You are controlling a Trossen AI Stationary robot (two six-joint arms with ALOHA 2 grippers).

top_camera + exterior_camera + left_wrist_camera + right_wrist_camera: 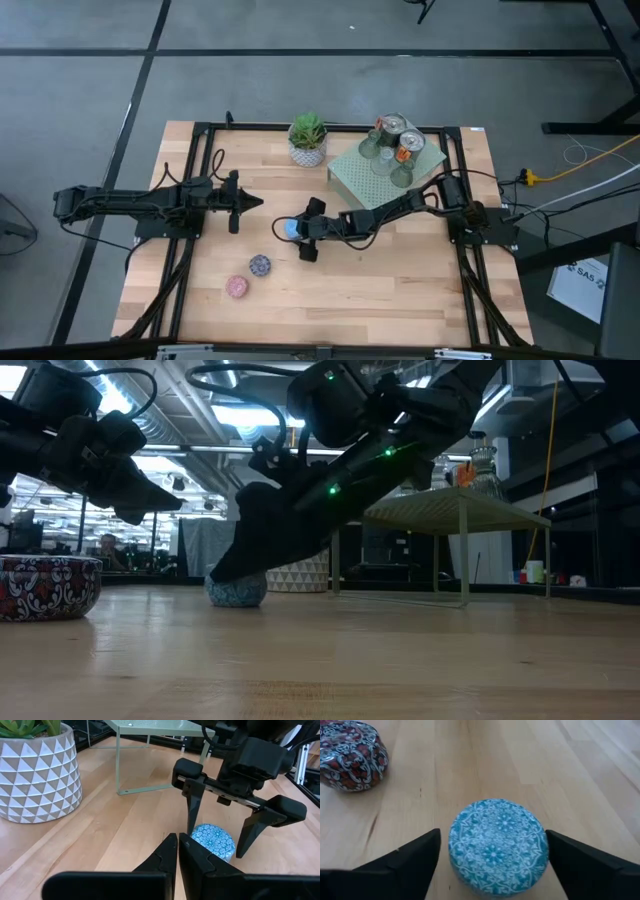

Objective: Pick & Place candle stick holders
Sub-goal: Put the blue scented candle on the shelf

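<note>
From above, the right pincer (296,238) is stretched low over the wooden table (400,280), its fingers apart with the blue holder (290,228) between them. The left pincer (250,203) hangs just behind it, fingers together and holding nothing. Nearer than the right pincer lie the purple mosaic holder (260,265) and the pink holder (237,287); off to its far side a pale green slab (352,178) carries drink cans and clear glasses, beside a potted plant (307,139).

At table height, the blue holder (237,590) sits on the table under the right arm, apparently not lifted, though the arm hides much of it.

The left wrist view shows the right pincer (219,850) straddling the blue holder (213,841).

The right wrist view shows that holder (495,845) between dark fingers (410,857), a small gap showing only on the left.
</note>
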